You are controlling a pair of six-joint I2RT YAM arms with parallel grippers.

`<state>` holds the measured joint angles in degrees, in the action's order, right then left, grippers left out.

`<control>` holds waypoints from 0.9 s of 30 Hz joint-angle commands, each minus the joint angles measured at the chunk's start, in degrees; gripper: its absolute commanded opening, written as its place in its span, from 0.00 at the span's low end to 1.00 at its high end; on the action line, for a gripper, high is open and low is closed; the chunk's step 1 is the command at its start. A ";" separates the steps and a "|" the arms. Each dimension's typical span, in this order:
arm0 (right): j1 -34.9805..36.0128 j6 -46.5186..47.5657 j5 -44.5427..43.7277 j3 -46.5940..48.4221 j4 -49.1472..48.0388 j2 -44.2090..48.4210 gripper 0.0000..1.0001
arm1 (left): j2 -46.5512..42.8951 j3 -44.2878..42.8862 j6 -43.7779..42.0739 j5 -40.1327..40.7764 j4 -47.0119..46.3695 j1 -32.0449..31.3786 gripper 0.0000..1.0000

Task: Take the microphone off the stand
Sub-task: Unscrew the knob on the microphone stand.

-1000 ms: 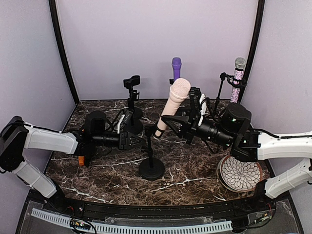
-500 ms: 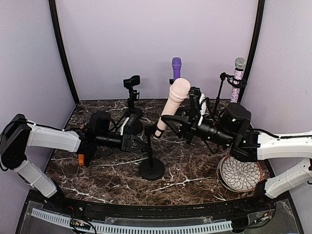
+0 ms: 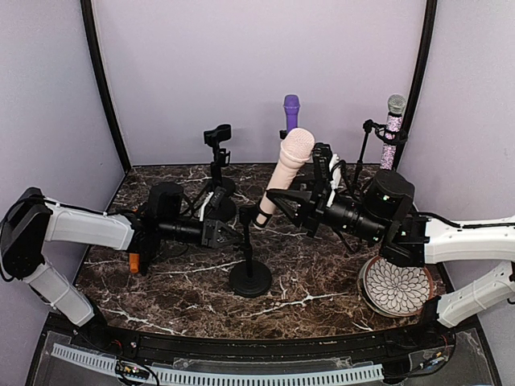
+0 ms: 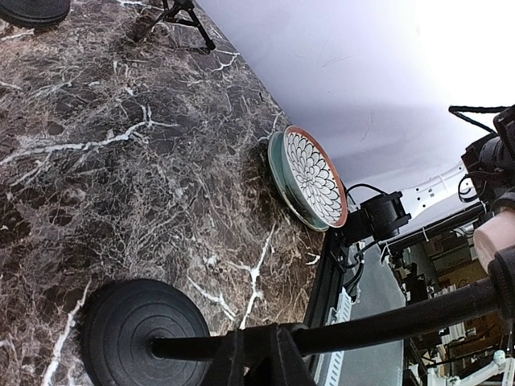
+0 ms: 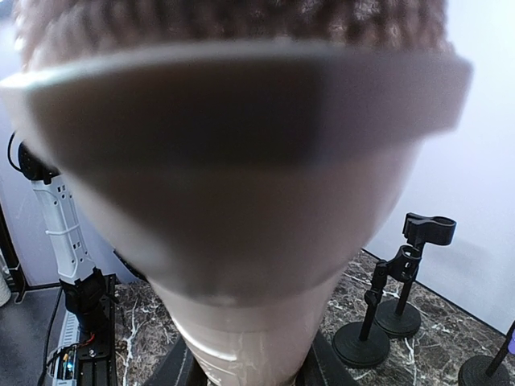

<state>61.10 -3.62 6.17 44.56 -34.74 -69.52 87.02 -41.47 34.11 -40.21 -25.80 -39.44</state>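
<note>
Mic (image 3: 283, 173) sits in the clip of its stand (image 3: 250, 278), near the middle of the table (image 3: 322, 265). It leans with its round head up and to the right. The right gripper (image 3: 278, 199) reaches in from the right edge. Its jaws pinch the mic's body just above the clip. The left gripper (image 3: 238, 234) reaches in from the left edge. Its jaws are pressed tight on the stand's thin pole, below the mic. A plate (image 3: 397, 288) lies by the near right corner. Along the back edge are a purple mic (image 3: 290, 108) and a sparkly mic (image 3: 393, 129).
</note>
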 commanded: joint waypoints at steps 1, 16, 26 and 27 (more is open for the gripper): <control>0.06 -0.87 0.62 0.26 0.69 -0.79 0.18 | 1.46 -0.53 4.11 0.52 4.80 -0.77 0.08; 0.06 -1.29 0.33 -0.08 0.69 -0.66 0.18 | 4.62 -4.39 7.28 -3.76 16.89 -2.39 0.05; 0.07 -1.74 -0.71 -1.20 -0.35 0.00 0.18 | 3.54 -9.75 -1.35 3.69 28.56 -2.26 0.18; 0.07 -1.82 -0.96 -1.29 -0.42 0.10 0.17 | 2.00 -11.04 -3.84 6.13 29.60 -2.28 0.30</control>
<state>61.10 -4.19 5.96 44.56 -35.03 -69.52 90.32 -50.57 38.24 -40.21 -10.02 -39.70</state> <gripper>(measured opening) 0.331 0.160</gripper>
